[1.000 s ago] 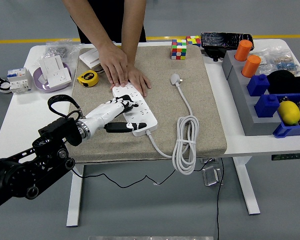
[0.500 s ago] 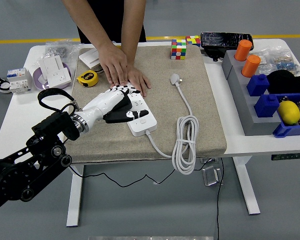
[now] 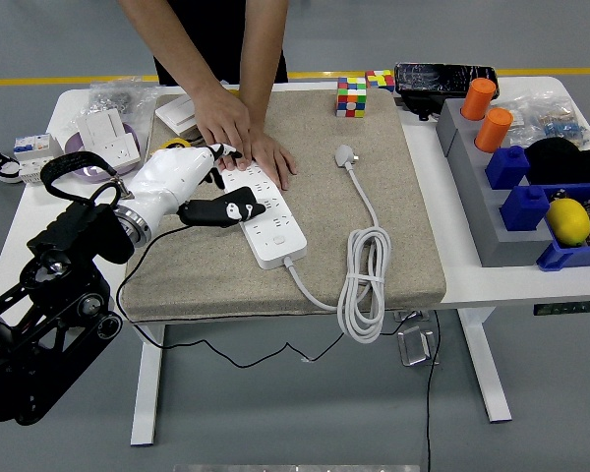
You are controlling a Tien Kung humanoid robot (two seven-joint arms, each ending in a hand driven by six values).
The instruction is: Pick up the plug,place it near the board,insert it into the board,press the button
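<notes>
Step in hand: none visibly; plug [image 3: 345, 154] lies unheld at mat [image 3: 413, 246] far edge. Left hand [image 3: 192, 182] hovers w/ fingers relaxed, empty, over board [image 3: 270, 221], which a person's hands [image 3: 241, 138] steady. Next: reach across to plug, grip its body.

Bright, even overhead light; soft shadows, sharp focus throughout.

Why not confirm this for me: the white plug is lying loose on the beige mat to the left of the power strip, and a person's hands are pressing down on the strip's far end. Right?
Not quite. The head view shows the plug lying loose on the mat to the right of the power strip, not the left. The person's hands do press on the strip's far end.
</notes>
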